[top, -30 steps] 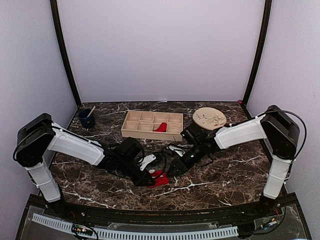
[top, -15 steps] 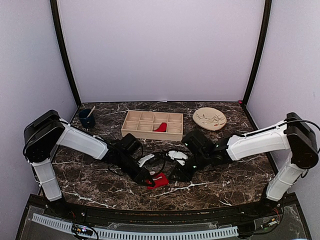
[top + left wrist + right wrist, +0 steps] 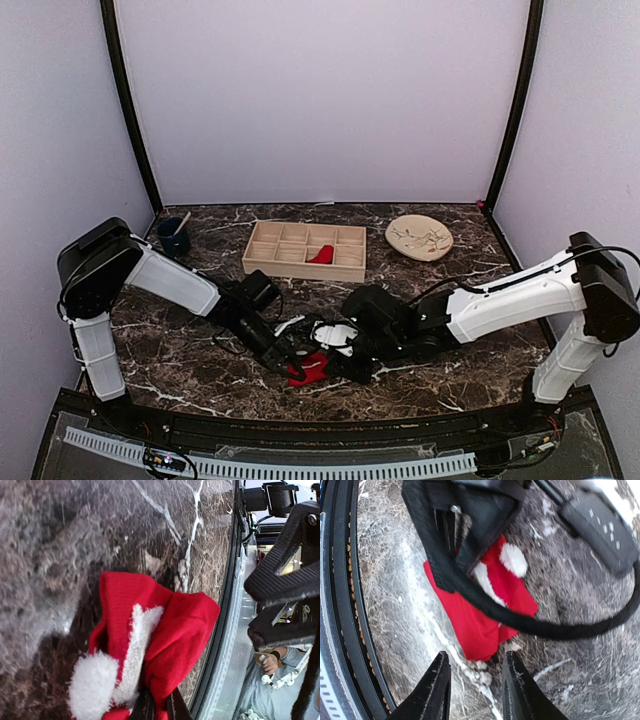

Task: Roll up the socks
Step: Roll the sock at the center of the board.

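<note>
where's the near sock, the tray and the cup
near sock [image 3: 312, 368]: top view, middle of its red fabric
tray [image 3: 300, 270]: top view, on its front wall
cup [image 3: 172, 245]: top view, on its dark blue side

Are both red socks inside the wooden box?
No, only one red sock sits in the wooden tray; the other red sock is outside it, near the table's front edge.
</note>
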Controlling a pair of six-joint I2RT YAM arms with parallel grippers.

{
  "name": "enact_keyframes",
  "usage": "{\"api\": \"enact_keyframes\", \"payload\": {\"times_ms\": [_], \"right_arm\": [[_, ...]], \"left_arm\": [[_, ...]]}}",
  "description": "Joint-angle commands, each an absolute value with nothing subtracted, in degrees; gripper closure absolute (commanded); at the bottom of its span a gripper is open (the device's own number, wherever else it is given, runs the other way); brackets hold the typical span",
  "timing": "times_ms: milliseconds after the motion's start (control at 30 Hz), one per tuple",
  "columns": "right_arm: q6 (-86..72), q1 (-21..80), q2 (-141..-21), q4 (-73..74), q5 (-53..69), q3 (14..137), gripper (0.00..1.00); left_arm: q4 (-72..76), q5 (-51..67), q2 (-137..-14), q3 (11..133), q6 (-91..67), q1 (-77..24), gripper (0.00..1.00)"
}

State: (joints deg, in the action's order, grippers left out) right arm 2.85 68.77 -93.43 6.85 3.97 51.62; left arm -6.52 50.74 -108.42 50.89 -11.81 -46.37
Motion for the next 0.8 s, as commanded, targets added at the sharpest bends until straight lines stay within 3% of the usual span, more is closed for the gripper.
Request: {"api": "enact_keyframes", "payload": {"times_ms": [0, 767], "right_arm": [[5.79, 71.27, -95.85, 6.27, -0.07, 54.36, 0.66], [9.94, 74.15, -102.79, 8.57, 0.36, 58.71, 0.61]], "left_arm": [[-16.59, 46.93, -112.33, 47.89, -10.89, -46.15, 1.0], [-18.85, 48.77, -114.73, 49.04, -7.51, -45.55, 1.0]]}}
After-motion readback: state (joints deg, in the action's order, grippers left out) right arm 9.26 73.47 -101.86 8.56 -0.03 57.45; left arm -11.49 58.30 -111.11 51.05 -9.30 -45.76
